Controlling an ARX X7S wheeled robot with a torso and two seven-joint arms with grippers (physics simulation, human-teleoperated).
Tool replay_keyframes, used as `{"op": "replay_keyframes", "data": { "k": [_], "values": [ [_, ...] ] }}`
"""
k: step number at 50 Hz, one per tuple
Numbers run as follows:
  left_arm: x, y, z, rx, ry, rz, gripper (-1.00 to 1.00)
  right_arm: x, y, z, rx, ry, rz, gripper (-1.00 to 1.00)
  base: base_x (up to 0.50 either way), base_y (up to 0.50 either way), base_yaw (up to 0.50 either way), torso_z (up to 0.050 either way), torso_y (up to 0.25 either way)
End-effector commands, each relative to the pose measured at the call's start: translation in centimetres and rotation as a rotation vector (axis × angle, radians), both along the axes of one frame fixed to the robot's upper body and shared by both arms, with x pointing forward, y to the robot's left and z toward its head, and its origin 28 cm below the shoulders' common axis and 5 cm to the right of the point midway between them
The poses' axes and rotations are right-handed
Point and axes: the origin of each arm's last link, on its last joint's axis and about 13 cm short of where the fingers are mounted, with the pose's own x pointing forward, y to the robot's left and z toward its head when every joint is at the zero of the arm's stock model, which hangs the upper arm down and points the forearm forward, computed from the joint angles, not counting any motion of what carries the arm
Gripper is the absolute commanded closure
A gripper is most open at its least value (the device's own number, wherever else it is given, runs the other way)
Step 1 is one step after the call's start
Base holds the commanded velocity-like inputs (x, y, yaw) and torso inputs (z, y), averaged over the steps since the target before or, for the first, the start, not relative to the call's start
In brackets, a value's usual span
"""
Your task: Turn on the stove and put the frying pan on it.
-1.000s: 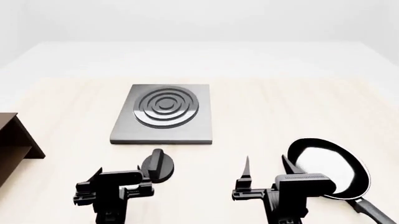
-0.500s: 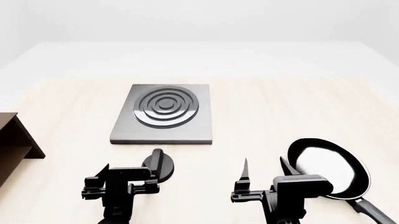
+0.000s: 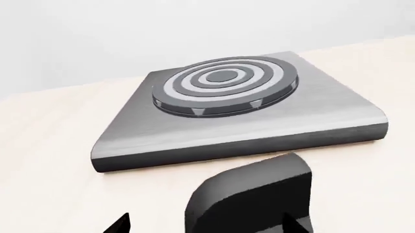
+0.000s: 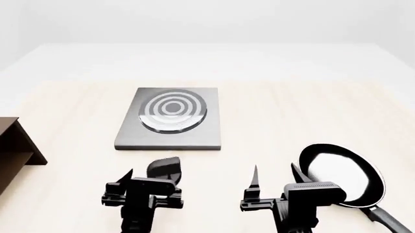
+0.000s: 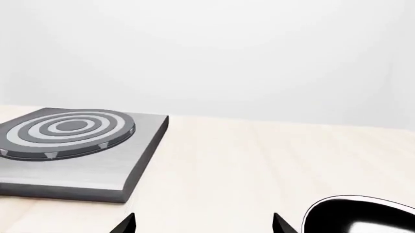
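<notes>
At the far left of the head view the corner of a brown wooden shelf (image 4: 16,145) is showing at the edge of the table (image 4: 292,111). Next to the right, the left gripper (image 4: 150,175) is reaching around the black knob (image 4: 164,169), which is standing just in front of the stove (image 4: 170,118) — the finger tips are appearing on both sides of the knob, but whether they are pressing it I cannot tell, since the gripper body is hiding the contact. In the left wrist view the knob (image 3: 253,196) is filling the lower part, close before the stove (image 3: 233,109). The burner rings are looking pale and bright. Further right, the right gripper (image 4: 275,177) is hovering with its two fingers spread apart, holding nothing. The frying pan (image 4: 340,175) is lying on the table just beside this gripper, well apart from the stove — its handle is pointing toward the near right corner.
</notes>
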Motion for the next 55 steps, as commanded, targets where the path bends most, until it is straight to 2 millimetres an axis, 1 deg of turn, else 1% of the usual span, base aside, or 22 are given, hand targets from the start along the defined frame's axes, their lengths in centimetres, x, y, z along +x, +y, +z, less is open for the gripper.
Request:
{"op": "replay_keyframes", "data": {
  "k": [1, 6, 8, 13, 16, 20, 23, 27, 29, 31, 33, 38, 42, 43, 44, 46, 48, 49, 51, 52, 53, 55],
  "values": [
    [-2.1, -0.9, 3.8, -0.032, -0.086, -0.091, -1.00, 0.0, 0.1, 0.1, 0.003, -0.017, 0.004, -1.00, 0.00, 0.00, 0.00, 0.000, 0.000],
    [-2.9, -0.6, 5.6, -0.045, -0.125, -0.089, -1.00, 0.0, 0.2, 0.1, -0.006, -0.013, 0.009, -1.00, 0.00, 0.00, 0.00, 0.000, 0.000],
    [-3.0, -0.5, 5.8, -0.049, -0.128, -0.086, -1.00, 0.0, 0.2, 0.2, -0.007, -0.012, 0.013, -1.00, 0.00, 0.00, 0.00, 0.000, 0.000],
    [-3.1, -0.1, 5.6, -0.064, -0.115, -0.065, -1.00, 0.1, 0.0, 0.8, 0.004, 0.007, 0.022, -1.00, 0.00, 0.00, 0.00, 0.000, 0.000],
    [-3.1, 0.3, 5.4, -0.062, -0.113, -0.042, -1.00, 0.3, -0.3, 1.5, 0.011, 0.015, 0.025, -1.00, 0.00, 0.00, 0.00, 0.000, 0.000],
    [-3.1, 0.8, 5.3, -0.062, -0.114, -0.019, -1.00, 0.4, -0.7, 2.9, -0.029, -0.002, 0.033, -1.00, 0.00, 0.00, 0.00, 0.000, 0.000],
    [-3.2, 1.0, 5.0, -0.063, -0.115, -0.007, -1.00, 0.4, -1.3, 4.6, -0.084, -0.019, 0.063, -1.00, 0.00, 0.00, 0.00, 0.000, 0.000],
    [-3.3, 1.1, 4.6, -0.052, -0.121, -0.001, -1.00, 0.2, -1.9, 6.6, -0.100, 0.005, 0.095, -1.00, 0.00, 0.00, 0.00, 0.000, 0.000],
    [-3.3, 1.2, 4.4, -0.052, -0.119, -0.001, -1.00, 0.2, -2.1, 7.2, -0.093, 0.008, 0.105, -1.00, 0.00, 0.00, 0.00, 0.000, 0.000],
    [-3.2, 1.3, 4.3, -0.056, -0.115, 0.002, -1.00, 0.1, -2.5, 8.6, -0.114, 0.006, 0.115, -1.00, 0.00, 0.00, 0.00, 0.000, 0.000],
    [-3.2, 1.4, 4.3, -0.057, -0.116, 0.002, -1.00, 0.1, -2.8, 9.3, -0.126, 0.021, 0.162, -1.00, 0.00, 0.00, 0.00, 0.000, 0.000],
    [-3.2, 1.5, 3.9, -0.065, -0.114, 0.006, -1.00, 0.2, -4.3, 11.7, -0.241, 0.058, 0.155, -1.00, 0.00, 0.00, 0.00, 0.000, 0.000],
    [-3.2, 1.6, 3.9, -0.072, -0.116, 0.005, -1.00, -0.1, -4.8, 13.1, -0.304, 0.084, 0.199, -1.00, 0.00, 0.00, 0.00, 0.000, 0.000],
    [-3.2, 1.6, 3.8, -0.075, -0.116, 0.005, -1.00, -0.1, -5.0, 13.6, -0.313, 0.091, 0.195, -1.00, 0.00, 0.00, 0.00, 0.000, 0.000],
    [-3.2, 1.6, 3.7, -0.076, -0.115, 0.003, -1.00, 0.0, -5.3, 14.2, -0.370, 0.098, 0.176, -1.00, 0.00, 0.00, 0.00, 0.000, 0.000],
    [-3.3, 1.7, 3.7, -0.078, -0.115, 0.002, -1.00, 0.1, -5.5, 14.6, -0.417, 0.086, 0.152, -1.00, 0.00, 0.00, 0.00, 0.000, 0.000],
    [-3.3, 1.7, 3.7, -0.081, -0.117, 0.001, -1.00, 0.1, -5.8, 15.1, -0.458, 0.163, 0.194, -1.00, 0.00, 0.00, 0.00, 0.000, 0.000],
    [-3.3, 1.7, 3.7, -0.082, -0.118, 0.002, -1.00, 0.2, -5.9, 15.3, -0.473, 0.167, 0.186, -1.00, 0.00, 0.00, 0.00, 0.000, 0.000],
    [-3.3, 1.8, 3.7, -0.086, -0.119, 0.003, -1.00, 0.5, -6.3, 16.4, -0.570, 0.197, 0.172, -1.00, 0.00, 0.00, 0.00, 0.000, 0.000],
    [-3.3, 1.8, 3.8, -0.086, -0.120, 0.003, -1.00, 0.5, -6.4, 16.7, -0.580, 0.206, 0.178, -1.00, 0.00, 0.00, 0.00, 0.000, 0.000],
    [-3.3, 1.8, 3.7, -0.088, -0.122, 0.002, -1.00, 0.5, -6.6, 17.3, -0.624, 0.206, 0.205, -1.00, 0.00, 0.00, 0.00, 0.000, 0.000],
    [-3.3, 1.8, 3.7, -0.090, -0.123, 0.002, -1.00, 0.4, -6.8, 17.7, -0.648, 0.242, 0.251, -1.00, 0.00, 0.00, 0.00, 0.000, 0.000]
  ]
}}
